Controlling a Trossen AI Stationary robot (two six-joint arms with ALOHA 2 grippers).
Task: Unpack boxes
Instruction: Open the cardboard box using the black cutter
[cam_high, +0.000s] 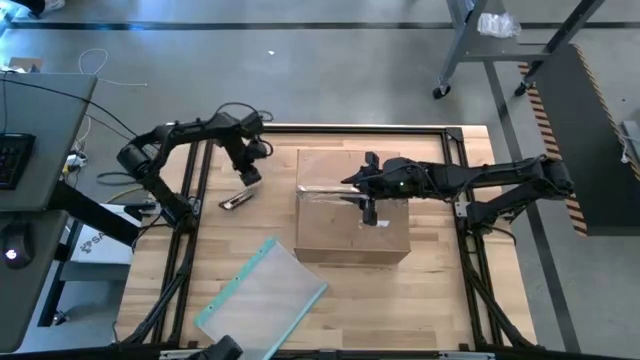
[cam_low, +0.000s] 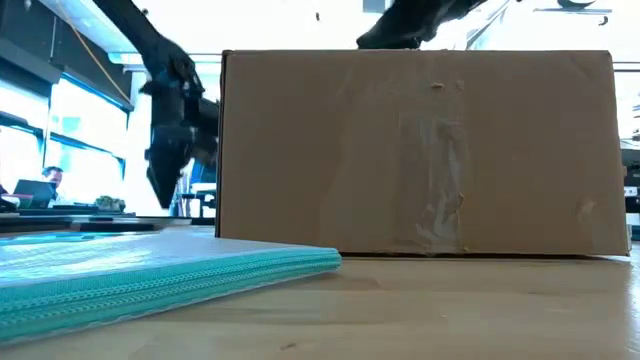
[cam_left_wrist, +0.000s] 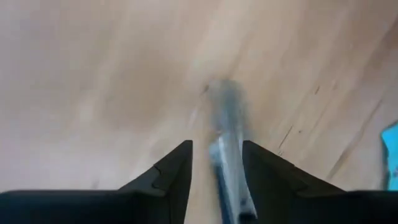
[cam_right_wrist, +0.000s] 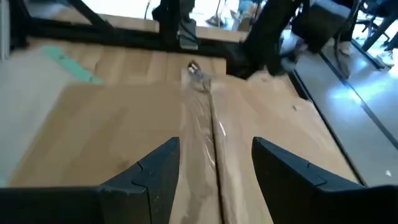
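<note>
The brown cardboard box (cam_high: 352, 205) stands closed on the table's middle, with clear tape along its top seam (cam_right_wrist: 211, 134); its near wall (cam_low: 420, 150) fills the low view. My right gripper (cam_high: 366, 195) is open close over the box top, one finger on either side of the seam (cam_right_wrist: 216, 171). My left gripper (cam_high: 249, 172) is open and points down, left of the box. It is above a slim grey tool (cam_high: 237, 201) lying flat on the wood, which shows blurred between the fingers (cam_left_wrist: 227, 155). In the low view this gripper (cam_low: 163, 185) hangs clear of the table.
A flat clear pouch with a teal edge (cam_high: 262, 295) lies on the table's near left part, close before the low camera (cam_low: 150, 275). Dark frame rails (cam_high: 190, 215) run along the table's sides. A desk with a keyboard (cam_high: 15, 160) stands left of the table. A person (cam_low: 45, 182) sits far off.
</note>
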